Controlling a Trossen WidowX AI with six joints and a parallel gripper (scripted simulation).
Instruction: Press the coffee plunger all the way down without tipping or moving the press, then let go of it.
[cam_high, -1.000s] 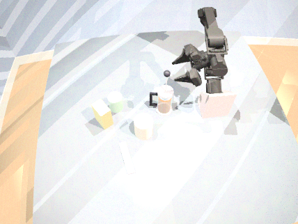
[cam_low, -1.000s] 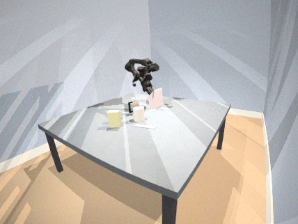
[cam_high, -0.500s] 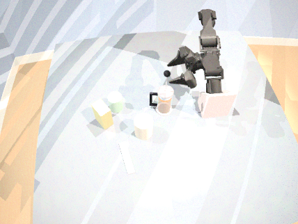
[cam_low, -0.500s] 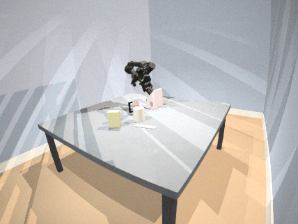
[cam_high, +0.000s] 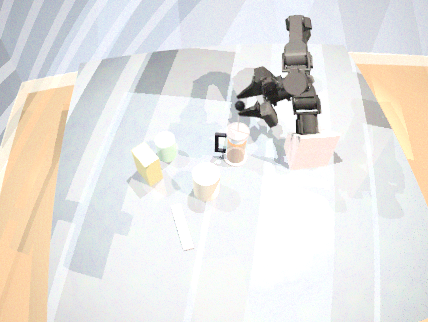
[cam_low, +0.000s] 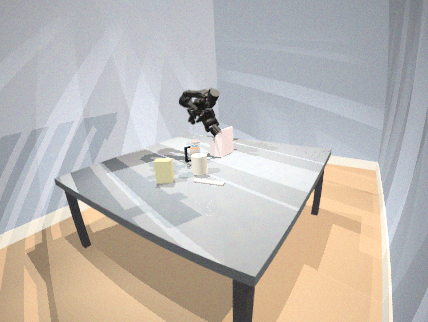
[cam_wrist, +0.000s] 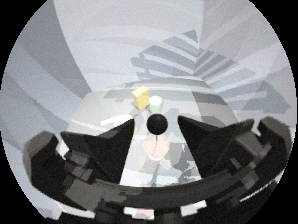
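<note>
Here the plunger (cam_high: 240, 105) stands upright — knob up — between the tool's (cam_high: 247, 101) parted fingers.
</note>
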